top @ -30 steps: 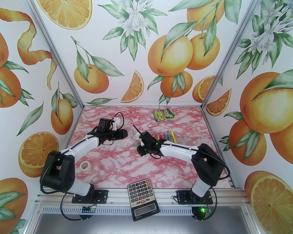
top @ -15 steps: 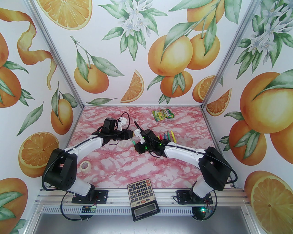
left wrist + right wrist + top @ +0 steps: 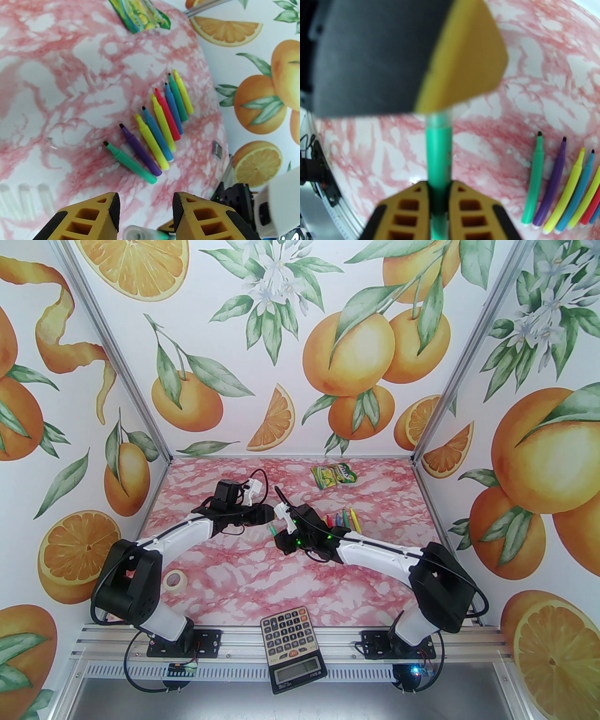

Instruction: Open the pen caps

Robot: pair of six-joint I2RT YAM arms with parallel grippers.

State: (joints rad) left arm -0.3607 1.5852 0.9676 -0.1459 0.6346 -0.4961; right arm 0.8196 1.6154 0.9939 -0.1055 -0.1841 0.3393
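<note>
Nine pens (image 3: 161, 121) are laid uncapped in a row on the surface (image 3: 70, 70), tips bared. One green pen (image 3: 438, 154) is clamped in the right hand (image 3: 439, 187), its clear cap (image 3: 438, 119) not yet pulled; the left hand (image 3: 145, 201) is spread wide about it, seemingly without contact.

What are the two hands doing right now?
Right hand: closed on a green pen.
Left hand: open, near its cap.
</note>
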